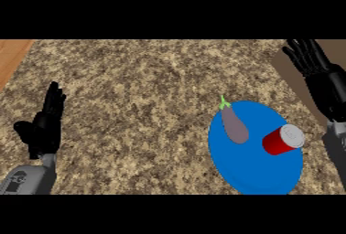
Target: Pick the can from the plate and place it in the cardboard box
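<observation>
Fingers on both hands are straight and spread, and you are holding nothing with either one. Your right hand shows at the upper right of the head view, fingers pointing up toward the far edge of the counter, with its dark forearm running down the right edge of the view. Your left hand sits at the lower left, edge-on to you, fingers up and thumb out to the side, well apart from everything on the counter; it looks to be resting there.

The can is red with a pale lid, and it stands upright on the blue plate, near the plate's right rim, lid end pointing up. It is just left of your right forearm, but your right hand itself is well above it in the view and not touching it. Beside the can on the same plate, to its left, you have an eggplant, purple-grey with a green stem at its upper end; the two lie near each other without touching. The plate sits at the lower right of the speckled brown stone counter. A strip of wood shows at the upper left corner.
</observation>
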`<state>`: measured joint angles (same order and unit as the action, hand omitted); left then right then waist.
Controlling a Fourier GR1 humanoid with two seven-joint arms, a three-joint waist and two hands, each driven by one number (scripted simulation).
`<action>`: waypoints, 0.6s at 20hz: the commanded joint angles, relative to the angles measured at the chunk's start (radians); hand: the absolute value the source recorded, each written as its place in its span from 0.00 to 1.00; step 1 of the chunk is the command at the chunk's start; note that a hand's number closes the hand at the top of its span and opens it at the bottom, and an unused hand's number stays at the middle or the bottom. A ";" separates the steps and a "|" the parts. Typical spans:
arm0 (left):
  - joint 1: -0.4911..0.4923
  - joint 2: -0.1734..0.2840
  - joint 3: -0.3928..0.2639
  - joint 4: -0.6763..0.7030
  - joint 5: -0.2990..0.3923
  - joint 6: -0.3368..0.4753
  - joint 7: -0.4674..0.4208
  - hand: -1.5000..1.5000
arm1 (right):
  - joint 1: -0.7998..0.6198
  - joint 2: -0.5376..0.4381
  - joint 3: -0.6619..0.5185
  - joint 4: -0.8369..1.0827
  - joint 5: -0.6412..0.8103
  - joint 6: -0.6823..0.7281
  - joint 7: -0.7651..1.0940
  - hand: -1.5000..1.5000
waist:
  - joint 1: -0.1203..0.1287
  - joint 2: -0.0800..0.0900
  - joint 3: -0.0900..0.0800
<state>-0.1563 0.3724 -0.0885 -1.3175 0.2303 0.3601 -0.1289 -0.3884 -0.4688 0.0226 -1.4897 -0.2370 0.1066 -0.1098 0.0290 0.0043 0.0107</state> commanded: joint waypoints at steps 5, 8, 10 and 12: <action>-0.065 0.111 -0.133 -0.101 -0.104 -0.184 -0.057 0.50 | -0.167 -0.194 -0.162 -0.042 -0.263 0.284 0.065 0.00 | -0.049 -0.013 -0.010; -0.130 0.108 -0.184 -0.112 -0.104 -0.246 -0.005 0.50 | -0.136 -0.395 -0.153 0.027 -0.098 0.407 0.009 0.00 | -0.060 0.002 -0.009; -0.129 0.135 -0.177 -0.175 -0.073 -0.296 0.040 0.50 | -0.120 -0.435 -0.225 0.120 -0.172 0.530 -0.081 0.00 | -0.032 -0.002 -0.008; -0.100 0.142 -0.183 -0.195 -0.090 -0.302 0.025 0.50 | -0.055 -0.437 -0.230 0.145 -0.061 0.577 -0.274 0.00 | -0.024 -0.001 -0.008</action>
<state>-0.2549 0.4888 -0.2526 -1.4660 0.1420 0.1153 -0.1202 -0.4791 -0.8184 -0.1559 -1.4152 -0.3466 0.5438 -0.2138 -0.0056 0.0014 0.0023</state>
